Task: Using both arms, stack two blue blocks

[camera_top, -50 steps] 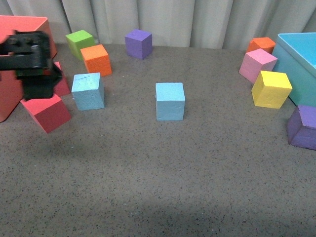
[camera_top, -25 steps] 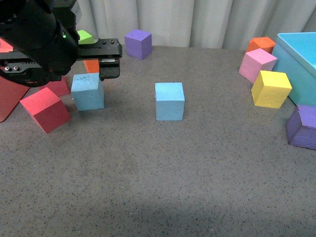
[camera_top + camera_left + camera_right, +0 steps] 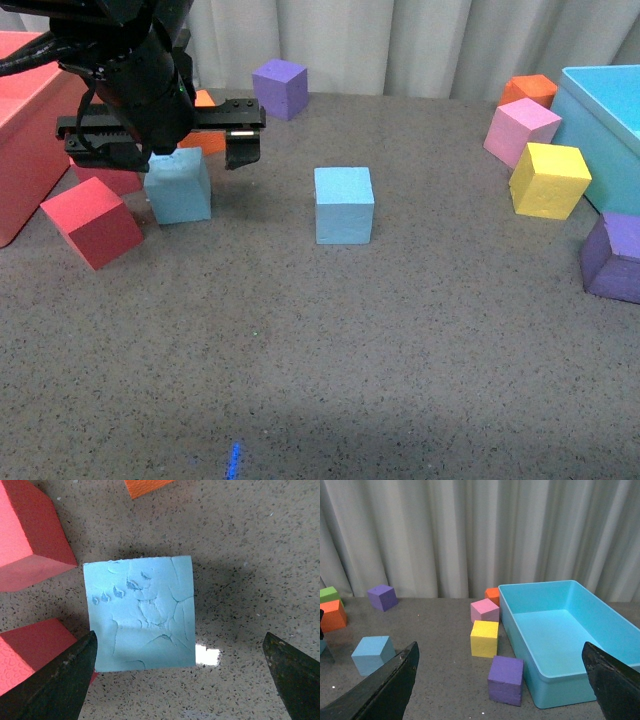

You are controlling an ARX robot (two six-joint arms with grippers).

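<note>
Left gripper (image 3: pixel 177 666) hangs right over the speckled blue block (image 3: pixel 180 188), jaws spread wide either side of it and gripping nothing. The other blue block (image 3: pixel 344 205) sits alone on the grey table (image 3: pixel 400 330), well apart from the first. The right gripper (image 3: pixel 499 667) is gaping open too, empty.

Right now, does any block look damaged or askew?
Yes. The blue block under the left claw has small dents and fine cracks on its top face. The nearer red cube beside it looks tilted.
</note>
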